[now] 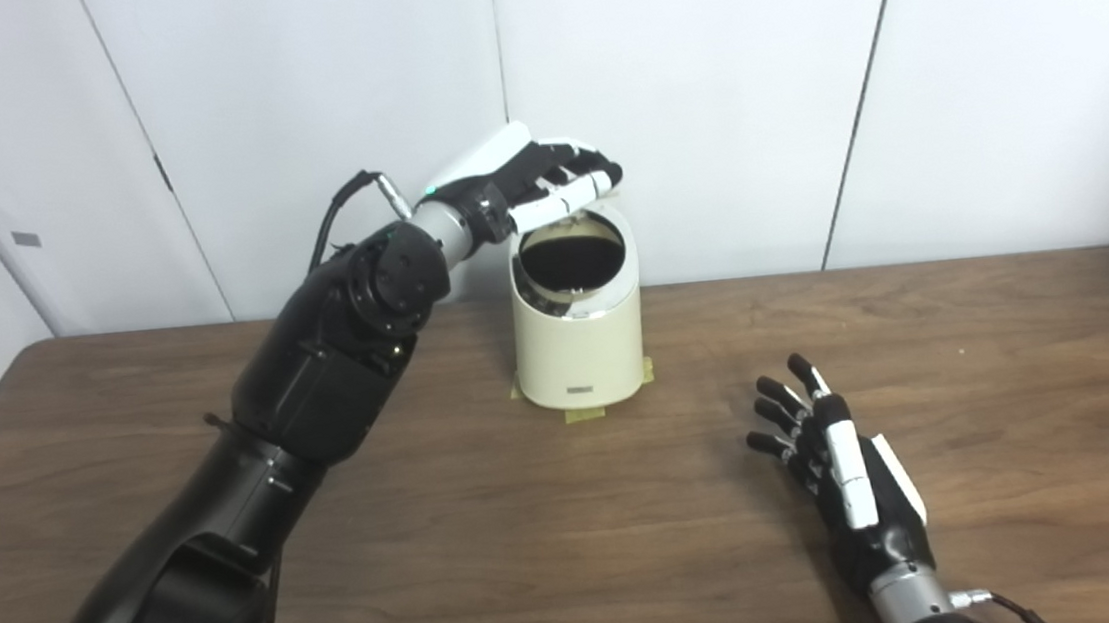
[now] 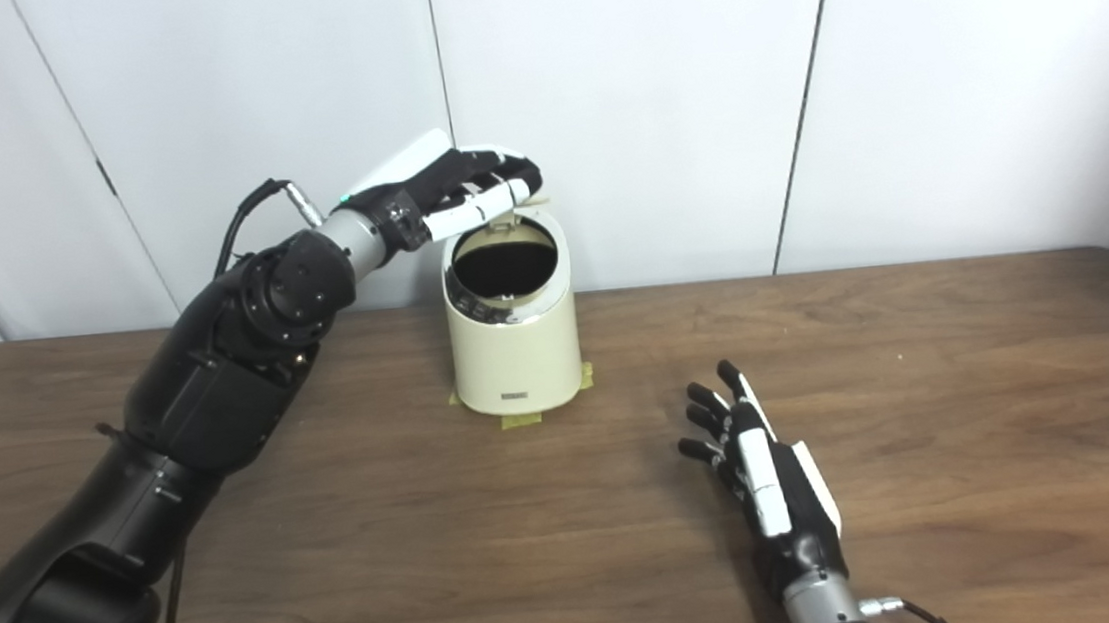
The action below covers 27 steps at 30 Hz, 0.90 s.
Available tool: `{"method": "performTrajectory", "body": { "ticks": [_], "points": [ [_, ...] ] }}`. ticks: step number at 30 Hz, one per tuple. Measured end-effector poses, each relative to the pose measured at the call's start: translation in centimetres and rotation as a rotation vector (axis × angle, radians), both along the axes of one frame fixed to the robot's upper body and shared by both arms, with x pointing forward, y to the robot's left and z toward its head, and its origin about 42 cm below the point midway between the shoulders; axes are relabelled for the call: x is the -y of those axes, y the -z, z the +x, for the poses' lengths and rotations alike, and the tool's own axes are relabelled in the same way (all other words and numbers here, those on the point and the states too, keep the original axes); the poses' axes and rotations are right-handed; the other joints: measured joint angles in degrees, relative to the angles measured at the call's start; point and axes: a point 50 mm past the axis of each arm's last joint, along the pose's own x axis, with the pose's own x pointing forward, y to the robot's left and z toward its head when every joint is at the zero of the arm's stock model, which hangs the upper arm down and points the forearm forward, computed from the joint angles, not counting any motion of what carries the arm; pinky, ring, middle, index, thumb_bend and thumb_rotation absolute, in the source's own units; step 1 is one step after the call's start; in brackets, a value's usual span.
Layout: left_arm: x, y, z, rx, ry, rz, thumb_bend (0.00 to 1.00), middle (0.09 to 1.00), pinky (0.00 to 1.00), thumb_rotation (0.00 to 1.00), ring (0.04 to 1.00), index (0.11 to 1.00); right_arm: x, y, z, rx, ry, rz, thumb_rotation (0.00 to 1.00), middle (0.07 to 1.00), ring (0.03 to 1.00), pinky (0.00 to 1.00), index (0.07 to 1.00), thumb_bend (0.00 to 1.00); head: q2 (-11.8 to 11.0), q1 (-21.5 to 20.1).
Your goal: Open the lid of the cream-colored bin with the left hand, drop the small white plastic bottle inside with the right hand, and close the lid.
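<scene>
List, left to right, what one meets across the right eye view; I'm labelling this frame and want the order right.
Left arm → left robot hand at the raised lid → cream-colored bin, mouth open → right robot hand, open, over the table. No bottle shows.

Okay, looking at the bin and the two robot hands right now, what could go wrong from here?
The left robot hand sits over the back rim of the open cream-colored bin, on the lid; if it slips, the lid may drop or stay ajar. Pressing sideways could shift the bin off its tape marks. The right robot hand is open and empty; no bottle is visible, so check that it went in.
</scene>
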Motion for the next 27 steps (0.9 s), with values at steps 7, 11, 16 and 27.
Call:
{"method": "performTrajectory", "body": {
  "ticks": [7,11,16,27],
  "points": [
    [0.8,-0.4,-1.0,0.05,0.004,0.104,0.56,0.873,0.78,0.92,0.851,0.851,-0.5,-0.1,0.1,0.003,-0.017,0.005,1.0,0.911,0.916,0.87,1.0,0.56,0.53,0.17],
    [1.0,-0.5,-1.5,0.059,0.0,0.155,0.58,0.871,0.78,0.93,0.847,0.857,-0.7,-0.3,0.4,0.007,-0.025,0.004,1.0,0.913,0.925,0.89,1.0,0.57,0.7,0.0],
    [0.7,0.3,-1.8,0.069,0.003,0.175,0.57,0.868,0.79,0.93,0.853,0.85,-0.7,-0.5,0.5,0.004,-0.029,-0.004,1.0,0.908,0.918,0.87,1.0,0.58,1.14,-0.27],
    [0.2,2.4,-2.3,0.113,0.023,0.274,0.56,0.88,0.81,0.97,0.883,0.849,-0.1,-0.5,0.4,-0.013,-0.025,-0.025,1.0,0.89,0.908,0.83,0.997,0.59,2.2,-0.62]
  ]
}}
